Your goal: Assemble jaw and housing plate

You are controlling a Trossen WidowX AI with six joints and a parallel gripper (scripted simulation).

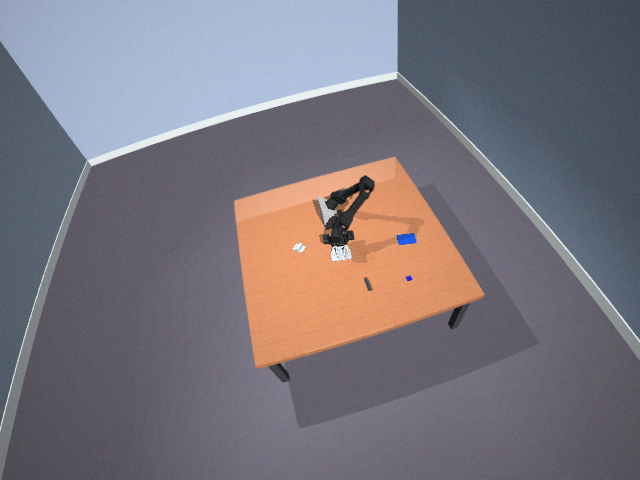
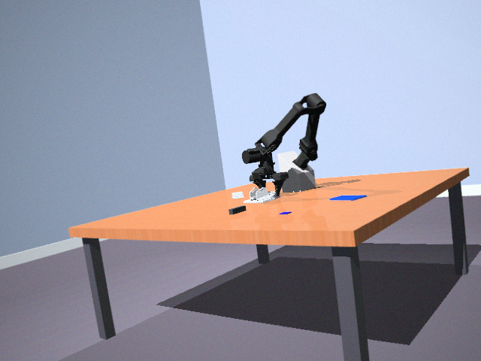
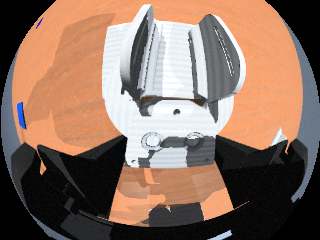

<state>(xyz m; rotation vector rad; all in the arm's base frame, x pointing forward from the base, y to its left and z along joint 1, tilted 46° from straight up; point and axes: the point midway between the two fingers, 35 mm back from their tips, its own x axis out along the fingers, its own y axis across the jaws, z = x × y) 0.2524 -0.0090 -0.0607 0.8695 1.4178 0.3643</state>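
Observation:
A white base (image 1: 341, 257) (image 2: 251, 201) (image 3: 113, 60) lies on the table. Two white jaws stand up from it side by side: the left jaw (image 3: 136, 55) and the right jaw (image 3: 220, 62) in the wrist view, with a gap between them. Their gear teeth are hidden. The white housing plate (image 3: 175, 156) lies across the jaws' near ends, with two round rings side by side on it. Whether it is fully seated is hard to tell. My gripper (image 2: 269, 191) (image 3: 170, 139) is low at the base, its black fingers against both sides of the housing plate, shut on it.
Small white parts (image 1: 299, 248) (image 2: 237, 195) lie to one side of the base. A blue flat block (image 1: 406, 238) (image 2: 348, 197) lies on the other side. A black bar (image 1: 368, 284) (image 2: 237, 210) and a small blue square (image 1: 408, 278) (image 2: 285, 213) lie nearer the table's front edge.

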